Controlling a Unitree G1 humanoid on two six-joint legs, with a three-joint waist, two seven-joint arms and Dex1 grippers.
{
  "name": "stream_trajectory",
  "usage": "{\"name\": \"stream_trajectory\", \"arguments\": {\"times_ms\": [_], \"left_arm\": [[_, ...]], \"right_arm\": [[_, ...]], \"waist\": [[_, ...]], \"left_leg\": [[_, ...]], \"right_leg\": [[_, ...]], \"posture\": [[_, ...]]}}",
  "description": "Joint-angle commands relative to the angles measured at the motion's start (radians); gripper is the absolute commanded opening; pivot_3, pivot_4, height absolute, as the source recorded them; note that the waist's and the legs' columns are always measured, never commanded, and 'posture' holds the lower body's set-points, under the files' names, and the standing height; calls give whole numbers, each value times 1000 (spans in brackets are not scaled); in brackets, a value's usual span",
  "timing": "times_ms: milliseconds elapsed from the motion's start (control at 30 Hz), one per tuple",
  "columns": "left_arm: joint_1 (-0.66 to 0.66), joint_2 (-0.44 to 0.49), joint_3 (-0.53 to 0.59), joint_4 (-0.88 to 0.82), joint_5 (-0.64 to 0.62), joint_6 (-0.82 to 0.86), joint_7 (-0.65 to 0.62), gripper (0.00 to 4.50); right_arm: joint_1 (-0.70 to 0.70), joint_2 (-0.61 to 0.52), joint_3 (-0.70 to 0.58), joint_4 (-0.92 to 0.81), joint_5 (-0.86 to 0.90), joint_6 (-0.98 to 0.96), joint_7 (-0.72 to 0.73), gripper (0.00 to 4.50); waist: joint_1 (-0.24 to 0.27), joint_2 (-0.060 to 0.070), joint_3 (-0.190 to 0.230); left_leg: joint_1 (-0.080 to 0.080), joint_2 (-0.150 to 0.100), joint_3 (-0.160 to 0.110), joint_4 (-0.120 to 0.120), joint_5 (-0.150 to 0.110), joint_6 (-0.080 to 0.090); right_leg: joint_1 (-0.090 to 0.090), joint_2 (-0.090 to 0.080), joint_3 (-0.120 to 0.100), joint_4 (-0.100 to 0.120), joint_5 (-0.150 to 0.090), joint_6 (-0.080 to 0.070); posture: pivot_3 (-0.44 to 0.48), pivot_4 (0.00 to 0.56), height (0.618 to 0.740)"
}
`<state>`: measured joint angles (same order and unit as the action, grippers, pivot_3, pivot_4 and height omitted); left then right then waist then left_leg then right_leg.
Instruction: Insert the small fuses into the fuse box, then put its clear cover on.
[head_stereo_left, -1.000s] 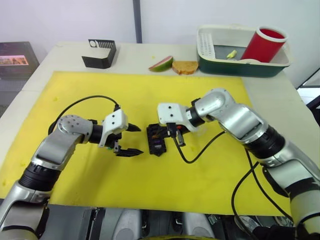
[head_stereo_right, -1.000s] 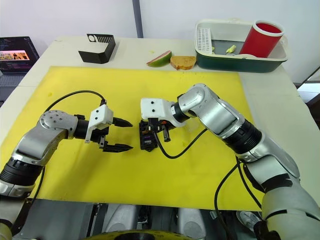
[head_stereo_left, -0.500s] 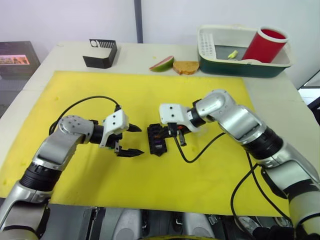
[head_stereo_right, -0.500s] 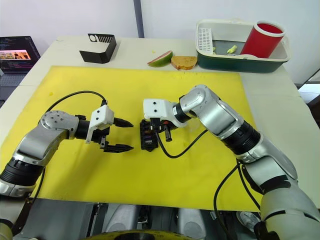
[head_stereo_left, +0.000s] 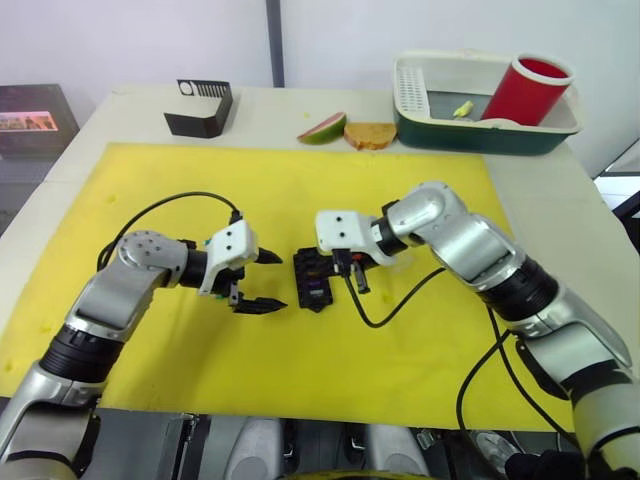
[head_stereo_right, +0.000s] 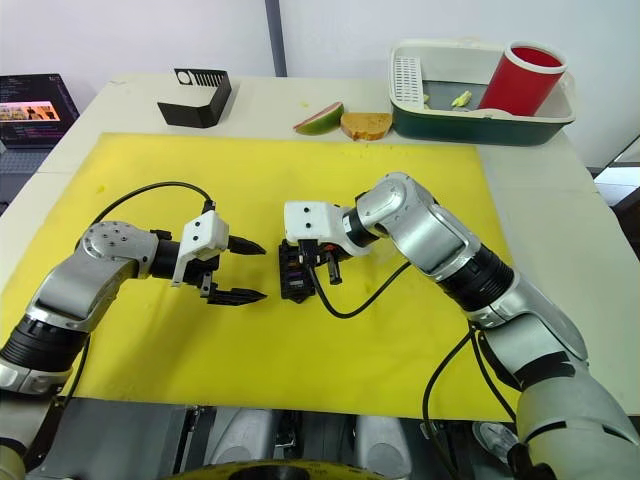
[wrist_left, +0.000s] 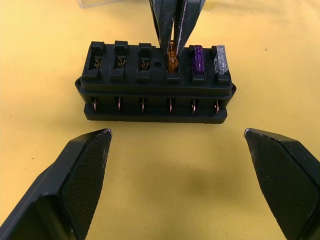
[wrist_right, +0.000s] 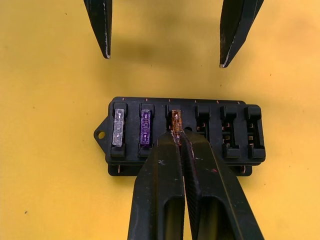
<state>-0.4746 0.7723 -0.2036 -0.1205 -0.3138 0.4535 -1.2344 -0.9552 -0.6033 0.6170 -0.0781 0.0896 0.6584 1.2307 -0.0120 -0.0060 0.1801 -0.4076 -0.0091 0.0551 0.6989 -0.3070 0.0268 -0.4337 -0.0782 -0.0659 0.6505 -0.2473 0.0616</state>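
Note:
The black fuse box (head_stereo_left: 312, 281) lies mid-mat between my two grippers. In the wrist views it holds a clear fuse (wrist_left: 220, 60), a purple fuse (wrist_left: 198, 60) and an amber fuse (wrist_left: 172, 61) in neighbouring slots, and its other three slots are bare. My right gripper (wrist_right: 177, 137) comes down from above and is shut on the amber fuse (wrist_right: 175, 119), which stands in its slot. Just left of the box, my left gripper (head_stereo_left: 276, 281) is open and level with it, touching nothing. An edge of the clear cover (wrist_left: 97, 3) shows on the mat just beyond the box.
The yellow mat (head_stereo_left: 300, 190) covers most of the table. At the back stand a black slotted holder (head_stereo_left: 200, 107), a fruit slice (head_stereo_left: 322, 128), a piece of bread (head_stereo_left: 370, 134) and a green-and-white basin (head_stereo_left: 470, 135) holding a red cup (head_stereo_left: 528, 88).

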Motion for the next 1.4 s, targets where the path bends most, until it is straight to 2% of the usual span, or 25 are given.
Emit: {"name": "stream_trajectory", "arguments": {"times_ms": [33, 233, 633, 733, 800, 1233, 1400], "left_arm": [[-7, -6, 6, -24, 2, -9, 5, 4471], [-9, -10, 5, -21, 8, -12, 7, 4471], [-10, -14, 6, -15, 16, -15, 3, 4471], [-11, -14, 5, -12, 18, -18, 1, 4500], [-11, -14, 5, -12, 19, -18, 0, 4500], [-10, -17, 4, -11, 22, -18, 0, 4500], [-15, -20, 6, 1, 24, -23, -1, 4500]], "right_arm": [[6, 7, 39, 16, -53, 31, 0, 0], [16, 4, 55, 8, -83, 22, 21, 0], [9, 20, 6, -7, -70, 23, 27, 0], [3, 31, -3, -3, -68, 33, 16, 937], [0, 38, -8, -4, -67, 42, 11, 1865], [-30, 43, -67, -20, -43, 69, 20, 1865], [-54, 45, -123, -49, 26, 132, 40, 1865]], "waist": [[0, 0, 0], [-1, 0, 0], [-1, 0, 0], [-1, 0, 0], [0, 0, 0], [0, 0, 0], [0, 0, 0]], "left_leg": [[0, 0, 0, 0, 0, 0], [2, 0, 0, 0, 0, 0], [1, 0, 0, 0, 0, 0], [1, 0, 0, 0, 0, 0], [1, 0, 0, 0, 0, 0], [1, 0, 0, 0, 0, 0], [1, 0, 0, 0, 0, 0]], "right_leg": [[0, 0, 0, 0, 0, 0], [2, 0, 0, 0, 0, 0], [2, 0, 0, 0, 0, 0], [2, 0, 0, 0, 0, 0], [1, 0, 0, 0, 0, 0], [1, 0, 0, 0, 0, 0], [1, 0, 0, 0, 0, 0]], "posture": [[0, 150, 740], [0, 150, 740], [0, 150, 740], [0, 150, 740], [0, 150, 740], [0, 150, 740], [0, 150, 740]]}}
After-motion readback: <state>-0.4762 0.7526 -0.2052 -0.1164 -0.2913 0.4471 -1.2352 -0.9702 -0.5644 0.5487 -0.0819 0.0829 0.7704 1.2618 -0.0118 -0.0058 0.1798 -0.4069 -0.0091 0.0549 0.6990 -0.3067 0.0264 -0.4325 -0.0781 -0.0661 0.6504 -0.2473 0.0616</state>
